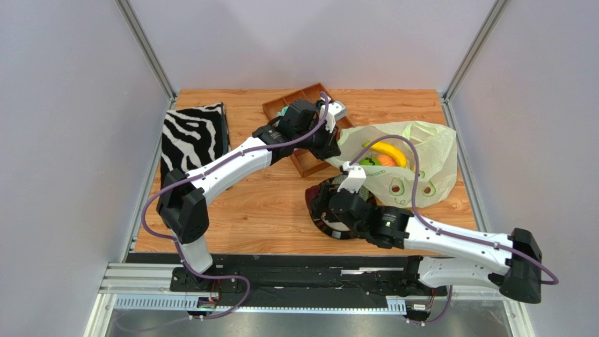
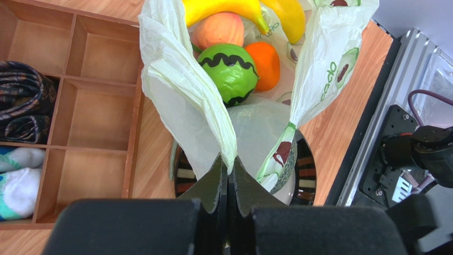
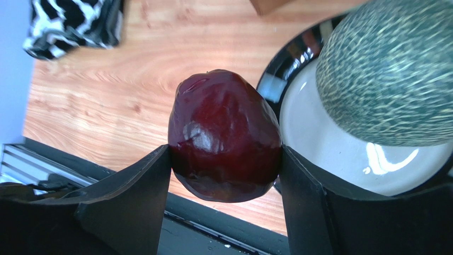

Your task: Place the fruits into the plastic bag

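The pale green plastic bag lies open at the right of the table, printed with avocado halves. My left gripper is shut on its left edge, holding the mouth up. Inside lie a banana, a yellow fruit, a peach, an orange and a striped green ball. My right gripper is shut on a dark red apple, lifted above the table's middle. The netted melon sits on a black-rimmed plate just beside it.
A wooden compartment tray with cloth rolls stands left of the bag. The zebra-striped fabric box sits at the table's far left. The black rail runs along the near edge.
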`<state>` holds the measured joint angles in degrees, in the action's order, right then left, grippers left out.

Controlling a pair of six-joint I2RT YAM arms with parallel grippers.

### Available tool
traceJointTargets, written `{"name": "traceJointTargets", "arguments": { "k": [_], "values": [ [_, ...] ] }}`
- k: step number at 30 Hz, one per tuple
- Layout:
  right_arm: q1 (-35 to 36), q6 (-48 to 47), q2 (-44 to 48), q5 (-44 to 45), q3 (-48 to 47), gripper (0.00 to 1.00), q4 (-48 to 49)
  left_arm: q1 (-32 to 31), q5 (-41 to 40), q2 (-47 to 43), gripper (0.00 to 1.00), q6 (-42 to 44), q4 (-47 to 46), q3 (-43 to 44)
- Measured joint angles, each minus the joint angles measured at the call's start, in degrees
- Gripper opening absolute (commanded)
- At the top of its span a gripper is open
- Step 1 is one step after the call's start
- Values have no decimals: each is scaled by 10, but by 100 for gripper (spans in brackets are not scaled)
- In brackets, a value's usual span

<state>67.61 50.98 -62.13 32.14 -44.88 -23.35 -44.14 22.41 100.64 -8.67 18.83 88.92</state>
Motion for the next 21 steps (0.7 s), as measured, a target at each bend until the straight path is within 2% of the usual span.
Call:
{"name": "traceJointTargets", "arguments": {
  "k": [6,9,12,15,21],
  "values": [
    [-27,-51,127,41,8,38,-17,0,0,0,0,0,-3,0],
    [-97,-86,216,45,16,38,-25,0,0,0,0,0,-5,0],
    [-198,-116,270,21,14,38,-28,0,0,0,0,0,-7,0],
    [-341,-145,276,-40,8,38,-30,0,0,0,0,0,-7,0],
    [-515,-173,183,-206,-12,37,-20,0,0,0,0,0,-10,0]
  ]
}}
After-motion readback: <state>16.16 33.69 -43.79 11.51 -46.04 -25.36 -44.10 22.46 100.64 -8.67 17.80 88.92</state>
